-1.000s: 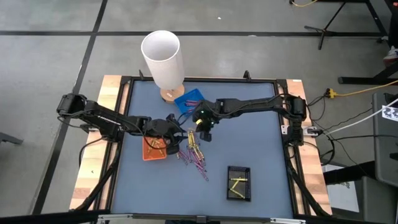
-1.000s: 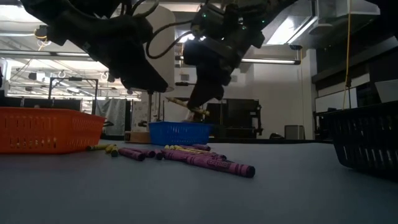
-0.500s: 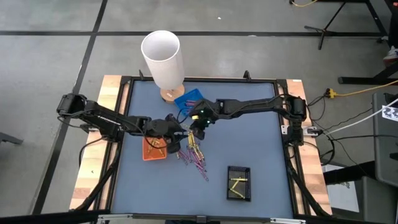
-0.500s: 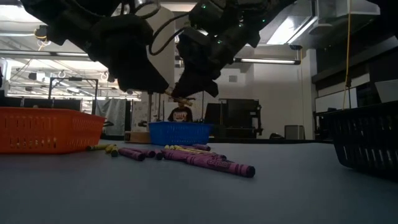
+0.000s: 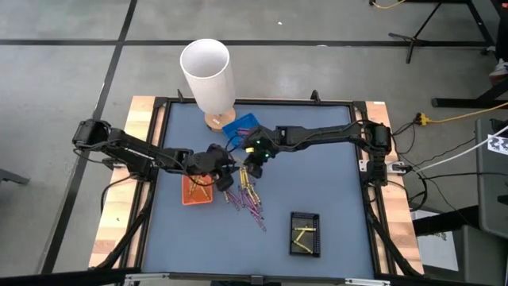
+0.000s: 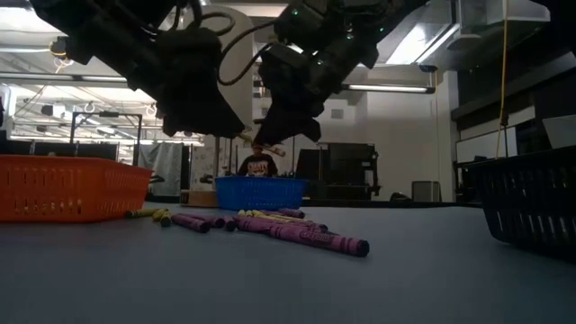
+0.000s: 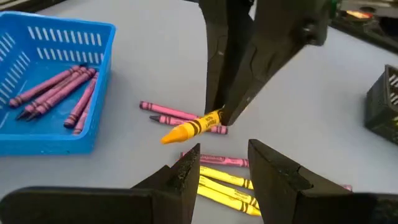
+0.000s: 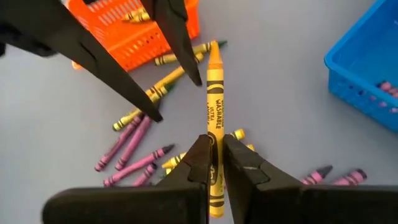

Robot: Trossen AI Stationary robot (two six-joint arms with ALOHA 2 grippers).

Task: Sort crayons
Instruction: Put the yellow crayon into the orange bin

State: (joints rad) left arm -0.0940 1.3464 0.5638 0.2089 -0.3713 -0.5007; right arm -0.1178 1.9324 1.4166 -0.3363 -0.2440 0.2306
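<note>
My right gripper [image 8: 214, 140] is shut on a yellow-orange crayon [image 8: 214, 93] and holds it in the air above the loose crayons [image 5: 248, 199] that lie on the blue table mat. My left gripper [image 7: 224, 152] stands open just left of it, above the mat beside the orange tray [image 5: 197, 191]. The crayon's tip [image 8: 214, 48] points at the left gripper and ends close beside one left finger [image 8: 183, 43], not between the two. Purple crayons [image 7: 59, 93] lie in the blue tray [image 7: 37, 134]. Yellow crayons [image 5: 302, 233] lie in the black tray [image 5: 305, 248]. My right gripper pinches the yellow-orange crayon between its two fingers, at the wrapped shaft toward the blunt end [image 7: 214, 117]. The crayon lies across the fingertips and sticks out sideways toward the left gripper. The fingers slant down from the table's right side. The crayon is lifted clear of the table, its tip [image 7: 168, 138] free.
A tall white cylinder [image 5: 208, 71] stands on a wooden base at the far edge, next to the blue tray [image 5: 240, 127]. A person [image 6: 261, 165] sits in the room beyond the table. Bare mat [image 5: 333, 175] spreads to the right of the crayon pile.
My right gripper has rolled and shifted slightly toward the left gripper. The crayon still points at the left gripper with its tip up, its slant hardly changed. My left gripper has rolled in place and stayed open.
</note>
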